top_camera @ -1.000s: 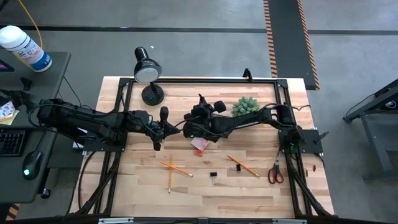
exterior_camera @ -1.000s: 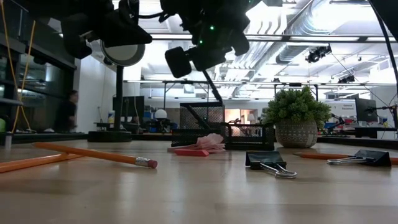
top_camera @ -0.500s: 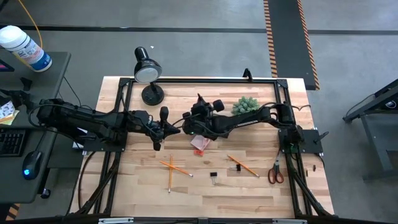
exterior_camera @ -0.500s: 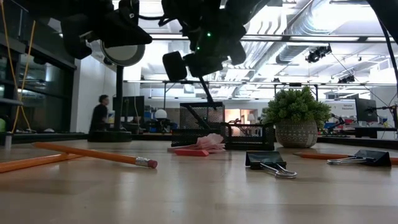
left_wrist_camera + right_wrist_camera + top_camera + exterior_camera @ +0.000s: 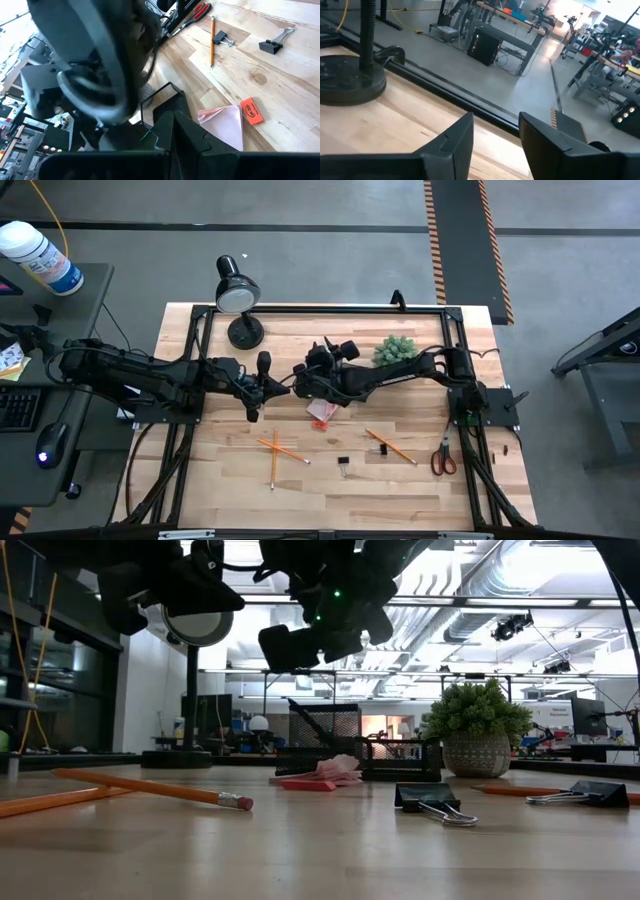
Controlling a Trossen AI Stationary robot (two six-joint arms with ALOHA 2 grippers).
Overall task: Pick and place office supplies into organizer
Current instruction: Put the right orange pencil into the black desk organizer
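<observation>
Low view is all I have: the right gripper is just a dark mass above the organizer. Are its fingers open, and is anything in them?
Observer: Open. In the right wrist view, the right gripper has its fingers apart with nothing between them.
Operator: Good. I can't find the scissors from here.
Observer: In the high view, the red-handled scissors lie flat near the right edge of the table, well away from both grippers.
Operator: And the left arm?
Observer: The left gripper is shut and hovers close beside the right one near the table's middle.
</observation>
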